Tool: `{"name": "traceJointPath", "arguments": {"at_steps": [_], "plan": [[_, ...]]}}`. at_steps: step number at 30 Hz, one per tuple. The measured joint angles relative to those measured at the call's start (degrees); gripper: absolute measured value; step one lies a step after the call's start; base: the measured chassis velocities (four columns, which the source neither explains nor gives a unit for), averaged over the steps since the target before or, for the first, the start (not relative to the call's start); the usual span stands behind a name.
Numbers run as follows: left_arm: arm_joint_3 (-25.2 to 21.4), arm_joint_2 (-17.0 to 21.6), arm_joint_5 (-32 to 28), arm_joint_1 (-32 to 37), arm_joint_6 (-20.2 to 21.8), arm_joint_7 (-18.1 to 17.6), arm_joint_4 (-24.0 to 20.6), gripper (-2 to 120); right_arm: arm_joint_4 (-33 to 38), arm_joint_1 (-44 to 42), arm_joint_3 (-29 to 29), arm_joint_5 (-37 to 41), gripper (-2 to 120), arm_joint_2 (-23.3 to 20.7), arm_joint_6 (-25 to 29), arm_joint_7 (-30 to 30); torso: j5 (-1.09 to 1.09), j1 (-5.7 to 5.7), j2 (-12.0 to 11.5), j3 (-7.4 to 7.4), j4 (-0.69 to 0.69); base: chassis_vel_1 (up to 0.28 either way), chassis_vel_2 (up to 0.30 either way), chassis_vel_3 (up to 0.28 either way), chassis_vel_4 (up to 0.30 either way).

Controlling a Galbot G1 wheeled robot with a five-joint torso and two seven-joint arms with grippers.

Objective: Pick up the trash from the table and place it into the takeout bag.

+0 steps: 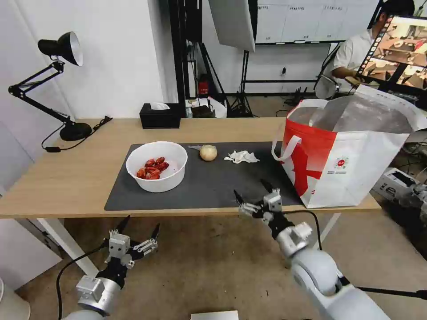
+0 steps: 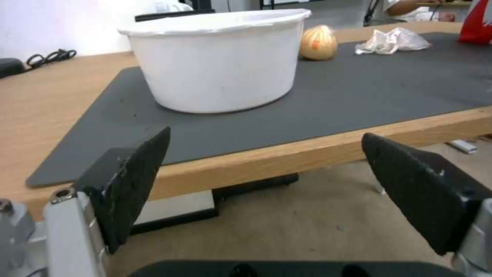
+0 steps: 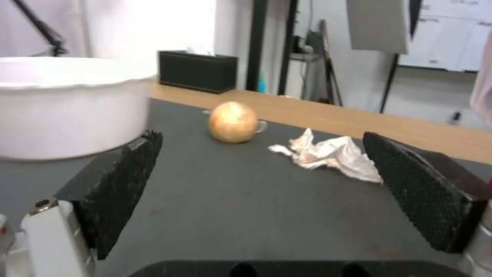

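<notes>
A white round bowl [image 1: 156,166] [image 2: 218,61] [image 3: 67,105] with red scraps sits on the left of the dark grey mat [image 1: 209,182] on the light-wood table [image 1: 75,173]. To the right of it lie a wrapped beige ball [image 1: 208,152] [image 2: 318,42] [image 3: 233,122] and a crumpled white tissue [image 1: 241,156] [image 2: 392,40] [image 3: 328,154]. The takeout bag [image 1: 351,164] stands open at the table's right end. My right gripper [image 1: 254,190] [image 3: 261,200] hovers open over the mat's front edge, left of the bag. My left gripper [image 1: 140,226] [image 2: 266,192] hangs open below the table's front edge.
A black tissue box [image 1: 160,115] [image 3: 198,71] stands at the table's back edge. A black desk lamp [image 1: 58,84] with its cable is at the back left. Light stands and a monitor [image 1: 396,49] fill the room behind.
</notes>
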Motion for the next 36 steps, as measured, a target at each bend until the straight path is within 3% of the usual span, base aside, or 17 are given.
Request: {"name": "traceJointPath", "arguments": {"at_steps": [2,5,13,36], "plan": [[-0.05,0.04,0.00,0.02,0.02,0.00,0.00,100,-0.45,1.18,-0.77,0.14,100,0.16,-0.64,1.01,0.00,0.00,0.00,0.00,0.00,0.000,0.000,0.000,0.000],[-0.19,0.33,-0.02,0.17,0.21,0.05,-0.23,100,-4.04,8.46,-6.03,1.02,100,1.82,-6.34,7.84,-0.01,0.00,0.00,0.00,0.00,0.000,0.000,0.000,0.000],[-0.44,0.58,-0.34,0.32,0.35,0.08,0.00,100,-11.75,18.85,-12.93,6.65,100,5.22,-12.67,18.65,0.00,0.00,0.00,0.00,0.01,0.000,0.000,0.000,0.000],[-0.57,0.99,-1.77,-0.57,0.43,0.12,1.53,100,-26.82,35.99,-16.81,18.82,100,9.62,-17.34,25.86,0.00,0.00,0.00,0.00,0.00,0.000,0.000,0.000,0.000]]}}
